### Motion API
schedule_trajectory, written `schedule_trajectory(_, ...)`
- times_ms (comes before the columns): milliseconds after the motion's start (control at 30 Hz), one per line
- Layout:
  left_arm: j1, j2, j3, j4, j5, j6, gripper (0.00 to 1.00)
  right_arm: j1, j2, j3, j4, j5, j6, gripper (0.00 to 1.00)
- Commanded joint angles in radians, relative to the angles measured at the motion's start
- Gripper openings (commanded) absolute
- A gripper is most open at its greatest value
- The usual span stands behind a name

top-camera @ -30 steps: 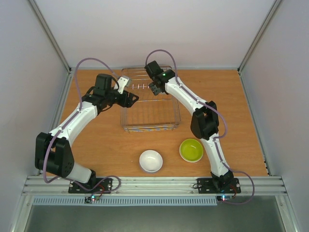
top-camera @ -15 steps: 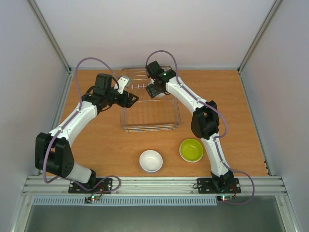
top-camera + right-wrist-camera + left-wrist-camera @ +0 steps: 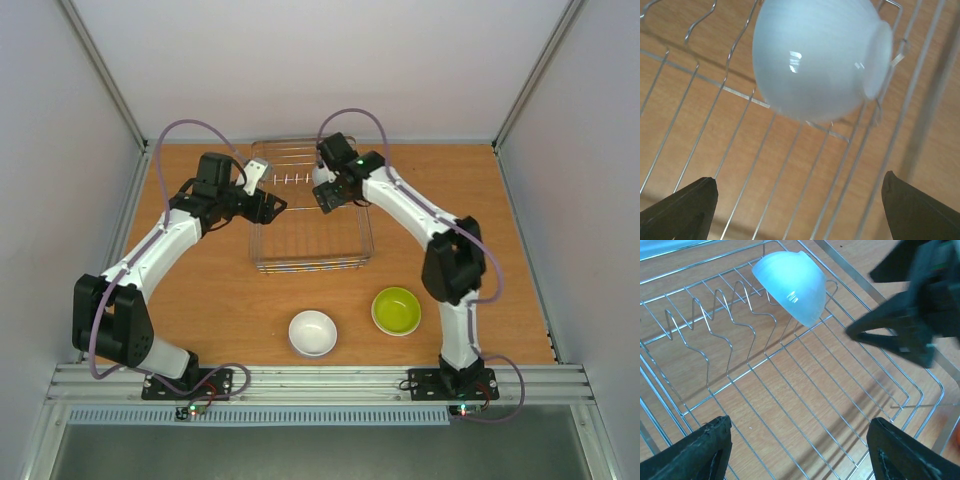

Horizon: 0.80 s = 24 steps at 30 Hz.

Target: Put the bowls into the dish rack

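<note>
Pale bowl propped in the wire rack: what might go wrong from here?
The pale glossy round bowl sits tilted on its side by the prongs of the silver wire dish rack; a nudge might make it roll or drop flat. The open right gripper hangs close over it and could clip it. The open left gripper is also over the rack, so the arms might bump.

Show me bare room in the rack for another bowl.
Free: the dish rack's near floor, between prong row and front rim. Crowded: far end, tilted pale bowl by the prongs, left gripper and right gripper near.
</note>
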Motion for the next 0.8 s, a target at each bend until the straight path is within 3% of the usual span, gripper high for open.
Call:
schedule_trajectory(0,0.003,0.015,0.032,0.003,0.027,0.012,0.74,0.002,-0.226,-0.155,0.056,-0.018,0.067,0.9)
schedule_trajectory(67,0.001,0.023,0.035,-0.002,0.036,0.011,0.74,0.003,-0.308,-0.237,0.053,-0.027,0.099,0.84)
schedule_trajectory(233,0.002,0.043,0.044,-0.016,0.05,0.006,0.75,0.002,-0.55,-0.488,0.054,-0.027,0.225,0.5)
schedule_trajectory(300,0.003,0.05,0.05,-0.021,0.063,0.001,0.75,0.002,-0.646,-0.578,0.03,-0.014,0.276,0.41)
schedule_trajectory(500,0.002,0.08,0.068,-0.039,0.095,-0.013,0.74,0.002,-0.879,-0.771,-0.111,0.01,0.41,0.32)
schedule_trajectory(767,0.002,0.09,0.072,-0.042,0.1,-0.019,0.75,0.006,-1.054,-0.976,-0.237,0.015,0.584,0.24)
